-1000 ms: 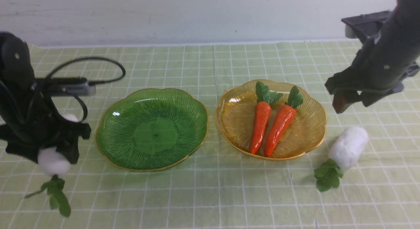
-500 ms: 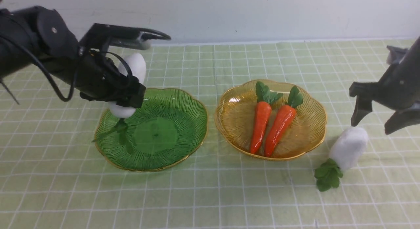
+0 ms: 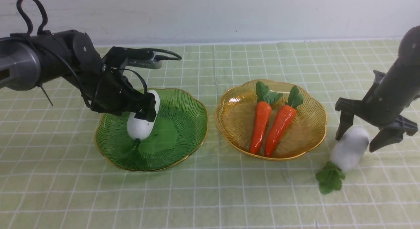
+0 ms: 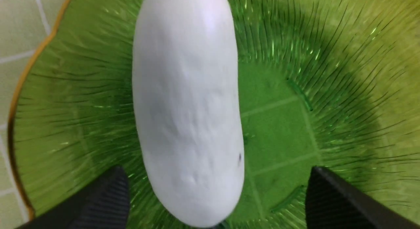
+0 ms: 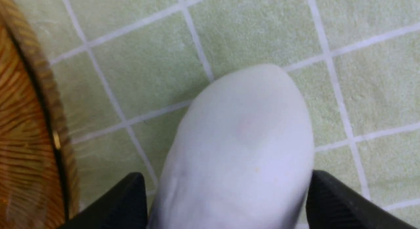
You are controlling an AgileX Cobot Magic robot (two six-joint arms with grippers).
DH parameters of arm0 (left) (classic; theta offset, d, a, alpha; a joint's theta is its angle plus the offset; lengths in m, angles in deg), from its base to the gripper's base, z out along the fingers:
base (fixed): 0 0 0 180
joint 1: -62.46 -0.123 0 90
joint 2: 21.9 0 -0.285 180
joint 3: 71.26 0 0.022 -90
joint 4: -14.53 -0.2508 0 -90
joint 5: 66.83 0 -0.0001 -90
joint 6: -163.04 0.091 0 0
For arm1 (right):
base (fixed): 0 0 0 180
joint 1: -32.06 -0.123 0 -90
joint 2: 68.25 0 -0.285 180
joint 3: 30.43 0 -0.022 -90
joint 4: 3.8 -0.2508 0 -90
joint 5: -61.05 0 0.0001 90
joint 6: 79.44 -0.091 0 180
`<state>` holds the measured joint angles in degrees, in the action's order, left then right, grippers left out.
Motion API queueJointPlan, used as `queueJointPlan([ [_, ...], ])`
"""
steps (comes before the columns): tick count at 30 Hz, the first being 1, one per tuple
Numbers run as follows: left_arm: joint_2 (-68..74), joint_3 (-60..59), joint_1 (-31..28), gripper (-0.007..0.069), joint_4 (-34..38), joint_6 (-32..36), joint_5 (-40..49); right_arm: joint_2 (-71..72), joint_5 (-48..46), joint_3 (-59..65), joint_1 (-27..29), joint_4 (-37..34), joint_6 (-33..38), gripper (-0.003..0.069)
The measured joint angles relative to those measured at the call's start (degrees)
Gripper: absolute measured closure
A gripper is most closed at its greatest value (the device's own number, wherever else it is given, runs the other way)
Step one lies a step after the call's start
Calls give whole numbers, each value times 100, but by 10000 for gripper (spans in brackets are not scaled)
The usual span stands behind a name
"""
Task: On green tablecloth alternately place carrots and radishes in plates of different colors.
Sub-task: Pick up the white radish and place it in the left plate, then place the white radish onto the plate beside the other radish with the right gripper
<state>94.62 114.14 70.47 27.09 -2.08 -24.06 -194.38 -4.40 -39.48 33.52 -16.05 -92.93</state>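
Fingers (image 4: pixel 341 202) wide on left gripper (image 4: pixel 215 176), right gripper (image 3: pixel 357 143) | latter astride radish (image 3: pixel 349 152), seemingly near its tip, amber plate's (image 3: pixel 236 124) 4 o'clock | we fear squeeze-out on closing.

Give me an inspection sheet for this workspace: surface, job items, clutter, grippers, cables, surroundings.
Surface: green tablecloth, white grid, slightly wrinkled.
Job's things: two carrots side by side in the amber plate; one radish in the green plate; second radish on the cloth beside the amber plate.
Clutter: nothing seen.
Grippers: left gripper over the green plate, jaws open around its radish; right gripper low, jaws open astride the second radish.
Cables: black cable loops on the left arm.
Surroundings: pale wall behind.
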Motion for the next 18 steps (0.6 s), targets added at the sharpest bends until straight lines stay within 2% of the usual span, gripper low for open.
queueJointPlan([
  [2, -38, 292, 0, -24, -5, -160, 397, -121, -23, 0, 0, 18, 27, 75],
  [5, -159, 669, 0, 88, -40, -294, 859, -150, -37, -11, -6, 44, 209, 130],
  [6, -232, 808, 0, 159, -88, -347, 1063, -150, -93, -33, -11, 53, 266, 169],
  [7, -341, 940, 6, 263, -189, -421, 1324, -150, -220, -125, -11, 65, 375, 176],
  [8, -363, 964, 6, 283, -213, -440, 1366, -150, -241, -125, -12, 65, 389, 175],
  [9, -548, 1118, 6, 425, -432, -641, 1682, -97, -352, -283, -12, 90, 457, 174],
  [10, -548, 1131, 6, 444, -432, -641, 1714, -86, -360, -302, -12, 90, 471, 174],
  [11, -870, 1162, -1, 566, -754, -926, 1973, 64, -388, -455, -12, 83, 497, 174],
  [13, -1092, 1162, -22, 599, -870, -1060, 2086, 288, -392, -573, -23, -31, 496, 174],
  [17, -1789, 978, -109, 629, -1036, -1255, 2295, 993, -292, -735, -246, -858, 574, 174],
  [18, -2064, 808, -115, 632, -1049, -1273, 2305, 1182, 16, -764, -509, -1416, 739, 174],
])
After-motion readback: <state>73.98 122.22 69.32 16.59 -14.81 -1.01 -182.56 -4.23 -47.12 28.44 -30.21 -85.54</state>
